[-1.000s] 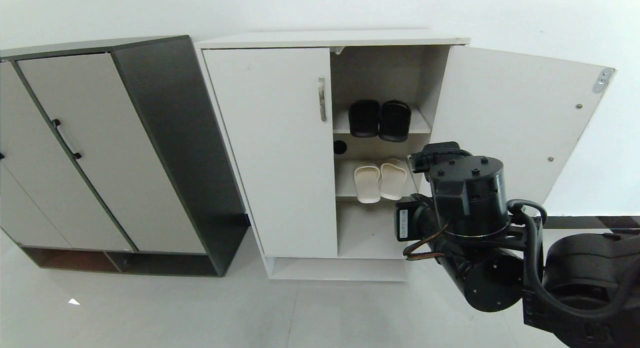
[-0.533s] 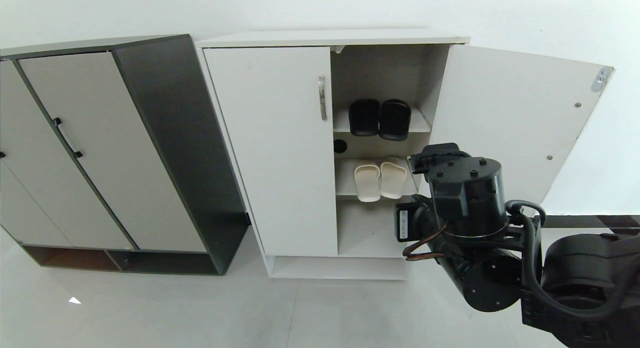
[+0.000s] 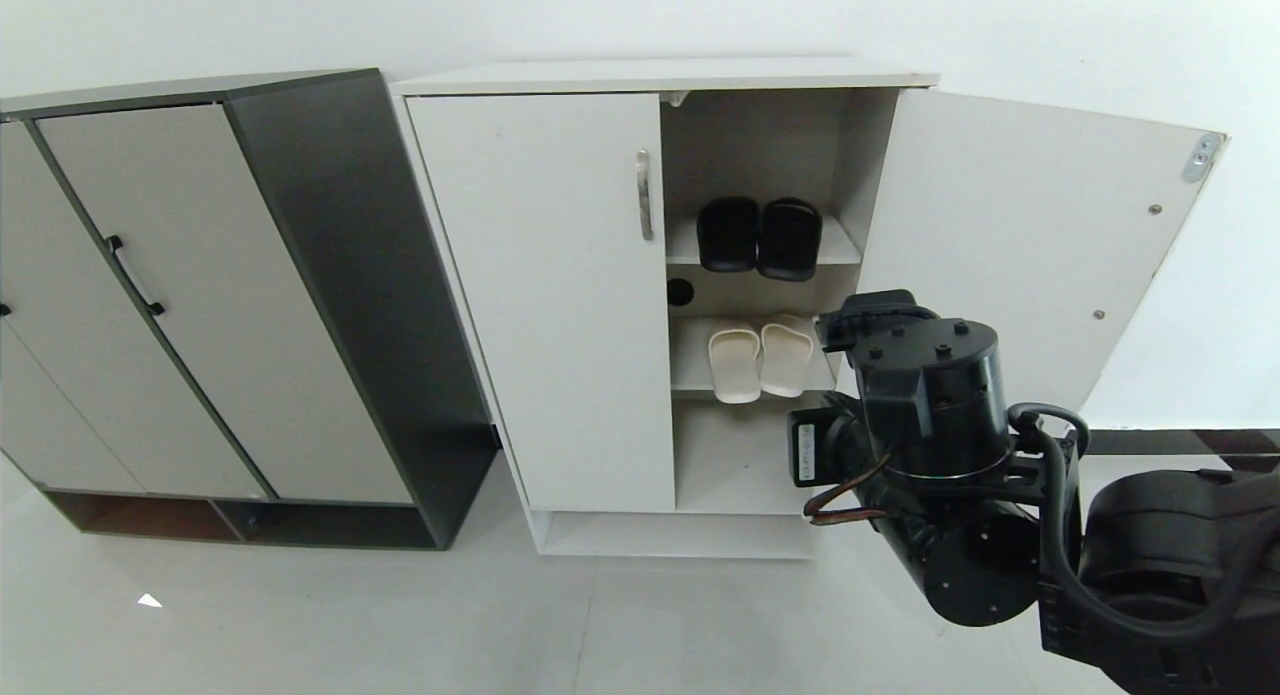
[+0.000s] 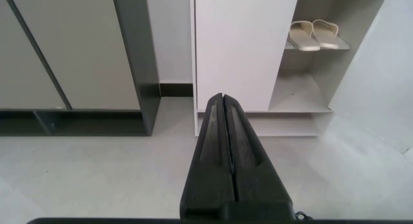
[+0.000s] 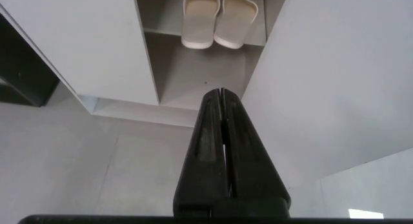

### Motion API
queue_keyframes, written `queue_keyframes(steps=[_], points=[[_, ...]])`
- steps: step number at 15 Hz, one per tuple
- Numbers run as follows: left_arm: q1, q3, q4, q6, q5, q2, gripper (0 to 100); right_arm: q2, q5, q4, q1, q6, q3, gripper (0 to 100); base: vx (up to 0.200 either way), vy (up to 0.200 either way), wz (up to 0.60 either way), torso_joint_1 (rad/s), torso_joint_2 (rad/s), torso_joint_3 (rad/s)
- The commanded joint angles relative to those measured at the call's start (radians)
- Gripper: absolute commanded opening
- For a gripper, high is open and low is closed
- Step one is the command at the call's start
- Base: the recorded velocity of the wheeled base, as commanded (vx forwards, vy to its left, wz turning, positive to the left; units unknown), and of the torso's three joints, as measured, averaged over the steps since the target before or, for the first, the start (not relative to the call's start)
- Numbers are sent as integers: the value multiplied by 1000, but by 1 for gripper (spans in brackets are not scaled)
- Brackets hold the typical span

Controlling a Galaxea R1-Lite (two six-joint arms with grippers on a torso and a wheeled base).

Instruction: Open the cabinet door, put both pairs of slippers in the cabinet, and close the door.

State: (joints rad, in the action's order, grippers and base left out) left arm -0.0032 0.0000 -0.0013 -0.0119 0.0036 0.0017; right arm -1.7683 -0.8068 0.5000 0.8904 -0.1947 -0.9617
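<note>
The white cabinet [image 3: 660,75] stands on the floor [image 3: 400,625] against the wall. Its right door [image 3: 1010,245] is swung wide open. Its left door [image 3: 545,305] is shut and has a silver handle [image 3: 645,195]. Inside the open half, the black slippers [image 3: 760,237] sit side by side on the top shelf [image 3: 845,250]. The cream slippers [image 3: 760,360] sit side by side on the shelf below, and their toes stick out a little past the edge. The bottom part under them has nothing in it. The right arm [image 3: 935,415] is in front of the open half, near the open door. The right gripper [image 5: 221,95] is clenched tight with nothing in it. It hangs over the floor and points at the bottom of the cabinet. The left gripper [image 4: 223,101] is clenched tight too, and it holds nothing. It hangs over the floor, well apart from the cabinet, and points at the shut door. A grey cabinet [image 3: 330,275] with a black handle stands just beside the white one, and its doors are shut.
</note>
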Motion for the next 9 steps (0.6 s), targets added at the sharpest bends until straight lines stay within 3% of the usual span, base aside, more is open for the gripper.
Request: queue_keyframes(steps=[1, 4, 7, 9], points=[[0, 0, 0, 0, 1, 0, 0, -2, 0, 0, 1, 0, 0, 0, 0, 0, 0, 0, 0, 0], [0, 0, 0, 0, 1, 0, 0, -2, 0, 0, 1, 0, 1, 0, 0, 0, 0, -1, -37, -30], [0, 0, 0, 0, 1, 0, 0, -2, 0, 0, 1, 0, 1, 0, 0, 0, 0, 17, -209, -303], [0, 0, 0, 0, 1, 0, 0, -2, 0, 0, 1, 0, 1, 0, 0, 0, 0, 59, -498, -371]])
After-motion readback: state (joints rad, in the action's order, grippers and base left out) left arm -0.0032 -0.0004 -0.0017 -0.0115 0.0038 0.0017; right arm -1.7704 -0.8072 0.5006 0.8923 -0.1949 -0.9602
